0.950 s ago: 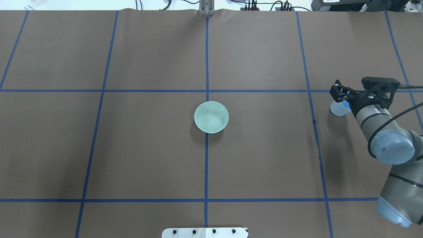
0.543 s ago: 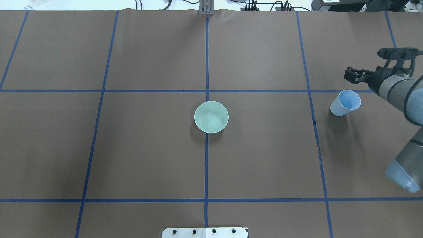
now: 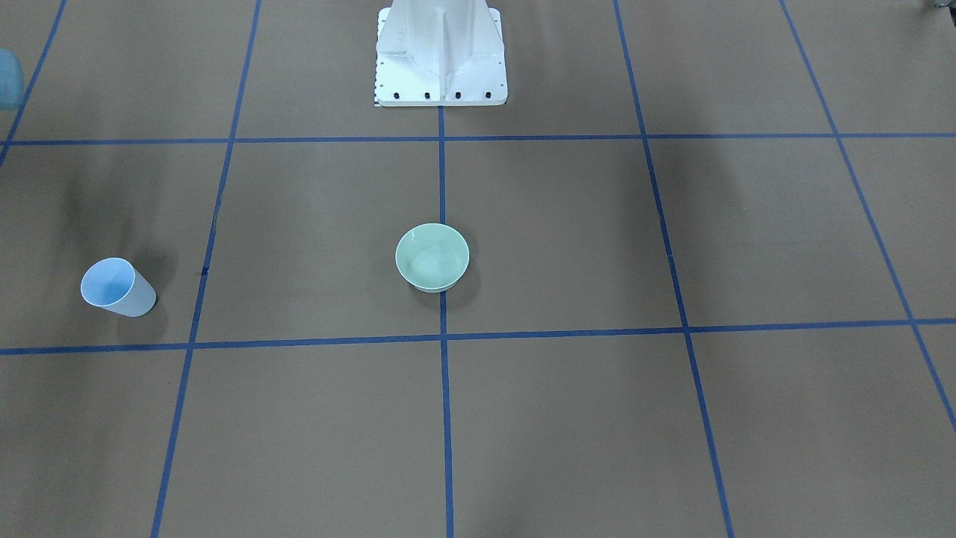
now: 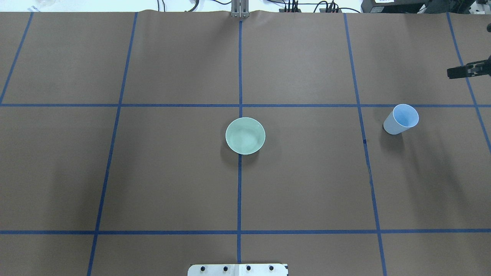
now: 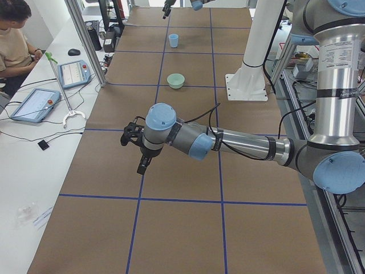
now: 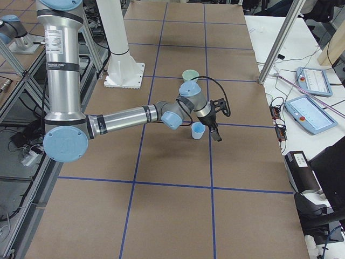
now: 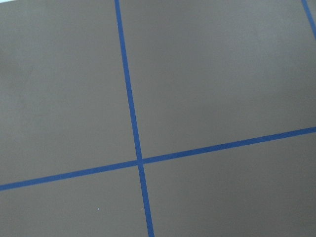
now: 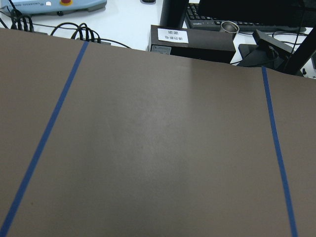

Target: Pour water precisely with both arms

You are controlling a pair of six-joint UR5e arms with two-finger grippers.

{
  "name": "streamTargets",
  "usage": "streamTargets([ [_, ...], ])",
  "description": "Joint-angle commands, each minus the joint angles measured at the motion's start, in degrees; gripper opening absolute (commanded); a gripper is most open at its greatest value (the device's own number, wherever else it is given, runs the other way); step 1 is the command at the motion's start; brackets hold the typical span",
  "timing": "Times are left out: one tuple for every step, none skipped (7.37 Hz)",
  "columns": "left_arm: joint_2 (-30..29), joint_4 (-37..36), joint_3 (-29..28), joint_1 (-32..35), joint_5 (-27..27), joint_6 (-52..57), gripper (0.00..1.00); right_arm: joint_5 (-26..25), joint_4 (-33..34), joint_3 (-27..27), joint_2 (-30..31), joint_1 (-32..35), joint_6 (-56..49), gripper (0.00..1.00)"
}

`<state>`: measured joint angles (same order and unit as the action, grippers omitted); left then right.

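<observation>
step: cup unheld, bowl perhaps holds water | right tool, left tool: open, empty | next: regrasp cup squarely

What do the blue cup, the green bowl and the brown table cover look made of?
The cup: probably thin plastic, matte, pale blue; even colour, thin rim. The bowl: likely glazed ceramic, though melamine is possible; glossy pale green with soft highlights inside. The table cover: matte brown paper or thin sheet, judging by its wavy far edge.
</observation>
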<state>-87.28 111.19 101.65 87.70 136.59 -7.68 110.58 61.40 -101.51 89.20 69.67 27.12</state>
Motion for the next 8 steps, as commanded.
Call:
streamTargets([
  [-1.91,2.36,0.56,-6.8,1.31,-5.57,1.0,10.32,14.91,2.26,-3.58,8.96,-20.51,1.0],
  [-5.24,1.93,0.3,-10.06,1.23,-9.94,1.0,12.36,19.94,4.54,-5.34,12.3,-27.05,1.0],
  [-8.32,1.84,0.3,-13.31,0.88,-15.47,1.0,14.46,22.42,7.7,-5.79,14.24,-33.38,1.0],
  [-10.87,1.92,0.3,-16.04,0.79,-22.92,1.0,16.31,23.84,11.03,-5.71,15.4,-37.71,1.0],
  [-13.59,1.75,0.12,-20.16,0.44,-28.13,1.0,19.03,24.9,13.5,-5.1,16.36,-38.97,1.0],
  [-16.66,1.57,-0.23,-24.46,-0.17,-34.1,1.0,22.19,24.73,15.62,-4.83,17.07,-39.07,1.0],
  [-19.48,1.49,-0.14,-28.94,-6.27,-41.38,1.0,22.05,24.12,16.16,-3.09,17.16,-38.9,1.0],
  [-22.47,-0.17,-0.49,-35.25,-10.25,-47.54,1.0,21.78,24.03,16.17,-2.46,17.16,-39.16,1.0],
])
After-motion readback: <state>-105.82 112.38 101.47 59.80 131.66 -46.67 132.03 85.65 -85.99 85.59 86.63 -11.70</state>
